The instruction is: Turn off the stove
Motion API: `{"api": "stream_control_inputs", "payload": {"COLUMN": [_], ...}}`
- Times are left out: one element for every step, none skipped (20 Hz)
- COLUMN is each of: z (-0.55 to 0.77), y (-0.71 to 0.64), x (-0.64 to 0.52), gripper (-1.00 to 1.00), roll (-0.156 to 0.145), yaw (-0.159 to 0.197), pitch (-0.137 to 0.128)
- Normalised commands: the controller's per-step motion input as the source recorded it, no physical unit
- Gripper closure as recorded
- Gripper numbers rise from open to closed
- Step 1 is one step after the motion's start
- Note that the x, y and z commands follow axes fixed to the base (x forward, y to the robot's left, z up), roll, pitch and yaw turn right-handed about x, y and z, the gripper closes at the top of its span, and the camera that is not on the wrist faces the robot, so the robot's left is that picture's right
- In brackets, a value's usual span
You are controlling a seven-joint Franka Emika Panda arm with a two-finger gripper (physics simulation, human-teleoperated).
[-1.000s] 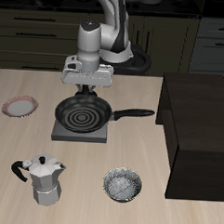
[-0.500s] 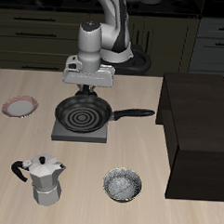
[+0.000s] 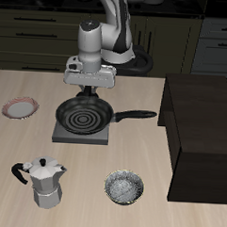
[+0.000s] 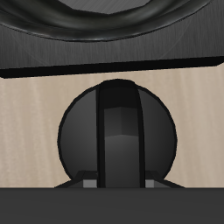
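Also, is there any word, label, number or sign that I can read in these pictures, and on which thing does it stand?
None can be read.
stove: no marking visible.
knob: only a plain raised bar, no text.
frying pan: only spiral rings.
moka pot and cabinet: no label visible.

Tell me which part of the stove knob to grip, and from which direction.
Grip the raised ridge that crosses the round knob, one finger on each flat flank, so it can be twisted. Come straight down from above: the wrist view looks squarely onto the knob's face, beside the stove edge at the table's back. The frying pan sits on the stove, so stay behind its rim. The tool hangs right there.
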Motion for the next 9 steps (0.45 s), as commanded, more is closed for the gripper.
{"api": "stream_control_inputs", "payload": {"z": [0.05, 0.13, 0.09, 0.06, 0.12, 0.12, 0.05, 0.04, 0.04], "y": [0.05, 0.12, 0.02, 0.03, 0.0, 0.03, 0.02, 0.04, 0.03], "x": [-0.01, 0.01, -0.04, -0.04, 0.02, 0.04, -0.03, -0.02, -0.1], "gripper": [1.0, 1.0, 1.0, 1.0, 1.0, 1.0, 1.0, 1.0, 1.0], "roll": [-0.005, 0.021, 0.003, 0.004, -0.007, 0.021, -0.008, 0.027, 0.011], "yaw": [-0.052, -0.016, -0.066, -0.022, -0.079, -0.131, -0.01, -0.067, -0.032], "pitch": [0.008, -0.012, 0.014, -0.01, 0.012, 0.037, -0.008, 0.016, 0.008]}}
